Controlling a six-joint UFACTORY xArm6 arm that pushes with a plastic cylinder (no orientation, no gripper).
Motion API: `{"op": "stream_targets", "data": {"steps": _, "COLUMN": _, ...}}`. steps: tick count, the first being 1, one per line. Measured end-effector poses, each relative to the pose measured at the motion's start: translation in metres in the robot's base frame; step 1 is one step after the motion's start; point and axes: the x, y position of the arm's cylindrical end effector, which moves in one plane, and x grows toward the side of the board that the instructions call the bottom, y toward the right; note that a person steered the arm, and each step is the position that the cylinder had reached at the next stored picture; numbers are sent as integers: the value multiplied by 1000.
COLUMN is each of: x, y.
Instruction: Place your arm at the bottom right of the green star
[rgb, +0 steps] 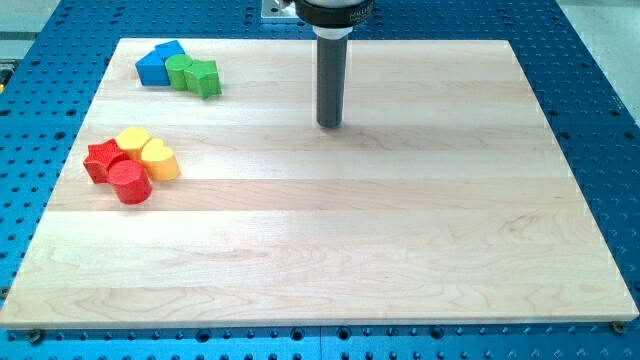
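The green star (204, 78) lies near the board's top left corner, touching a green round block (180, 70) on its left. A blue block (157, 63) sits just left of those. My tip (329, 124) is at the end of the dark rod, on the board at the view's upper middle. It stands well to the right of the green star and a little lower, apart from every block.
A second cluster lies at the view's left: a red star (103, 161), a red cylinder (130, 183), a yellow block (133, 141) and a yellow heart (159, 160). The wooden board (400, 250) rests on a blue perforated table (600, 120).
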Motion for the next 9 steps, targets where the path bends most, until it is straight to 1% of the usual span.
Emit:
{"op": "stream_targets", "data": {"steps": 1, "x": 0, "y": 0}}
{"op": "stream_targets", "data": {"steps": 2, "x": -22, "y": -11}}
{"op": "stream_targets", "data": {"steps": 3, "x": -30, "y": -16}}
{"op": "stream_targets", "data": {"steps": 5, "x": -30, "y": -19}}
{"op": "stream_targets", "data": {"steps": 6, "x": -31, "y": -43}}
{"op": "stream_targets", "data": {"steps": 7, "x": -31, "y": -84}}
{"op": "stream_targets", "data": {"steps": 8, "x": -30, "y": -101}}
{"op": "stream_targets", "data": {"steps": 9, "x": -30, "y": -102}}
